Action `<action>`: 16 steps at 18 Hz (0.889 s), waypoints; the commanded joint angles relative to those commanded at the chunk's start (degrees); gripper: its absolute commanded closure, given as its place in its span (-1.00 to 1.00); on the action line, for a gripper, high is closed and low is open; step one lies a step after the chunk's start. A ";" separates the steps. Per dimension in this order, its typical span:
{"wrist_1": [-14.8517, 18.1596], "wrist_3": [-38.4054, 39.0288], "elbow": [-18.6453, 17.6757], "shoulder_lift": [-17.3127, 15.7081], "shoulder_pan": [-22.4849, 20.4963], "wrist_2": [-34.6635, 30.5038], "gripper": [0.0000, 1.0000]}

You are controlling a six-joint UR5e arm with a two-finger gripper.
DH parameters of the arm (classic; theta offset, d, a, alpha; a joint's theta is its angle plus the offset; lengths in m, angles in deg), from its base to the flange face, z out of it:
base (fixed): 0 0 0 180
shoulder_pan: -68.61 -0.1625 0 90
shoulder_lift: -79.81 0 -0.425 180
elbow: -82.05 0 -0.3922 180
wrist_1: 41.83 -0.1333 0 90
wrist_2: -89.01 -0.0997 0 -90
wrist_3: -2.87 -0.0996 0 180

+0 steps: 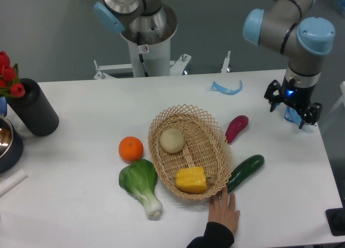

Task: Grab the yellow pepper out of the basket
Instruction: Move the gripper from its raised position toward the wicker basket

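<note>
Pepper: yellow pepper [191,180] lies in the near end of the basket [211,130], touching the weave, close to the rim.
Basket: oval wicker, lattice rim, mid-tabletop; a pale round vegetable [172,140] sits in its far half, apart from the pepper.
End effector: the end effector [294,109] hangs over the far right corner of the tabletop [81,97], well apart from the basket; fingers look spread with a gap between them, nothing gripped.
Hand: a person's hand [223,209] in a dark sleeve rests flat on the tabletop, fingertips just at the basket's near rim.
Left of basket: orange [131,149] just beside the rim; green leafy cabbage [140,182] nearer the front, close to the basket.
Right of basket: purple eggplant [236,128] near the rim; cucumber [245,172] slanted, its lower end touching or almost touching the basket.
Far side: blue curled strip [226,88] on the tabletop near the back edge.
Left edge: black cylinder [33,108] with red tulips [7,74]; a dark bowl [8,143] cut off by the frame.
Writing: a small sticker on the arm's base [144,48], too small to read.
Open room: bare white tabletop between basket and end effector, and along the front left.
</note>
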 joint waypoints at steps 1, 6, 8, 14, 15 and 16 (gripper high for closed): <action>-0.09 -0.09 0.00 0.00 0.09 0.00 -1.00; 0.09 0.09 0.09 0.00 0.35 -0.26 -1.00; 0.09 0.78 -0.35 -0.35 0.61 -0.35 -1.00; -0.09 12.03 -3.43 -2.81 6.84 -1.14 -1.00; -0.09 12.82 -3.34 -2.81 7.64 -1.06 -1.00; -0.09 13.01 -3.60 -2.90 8.43 -0.97 -1.00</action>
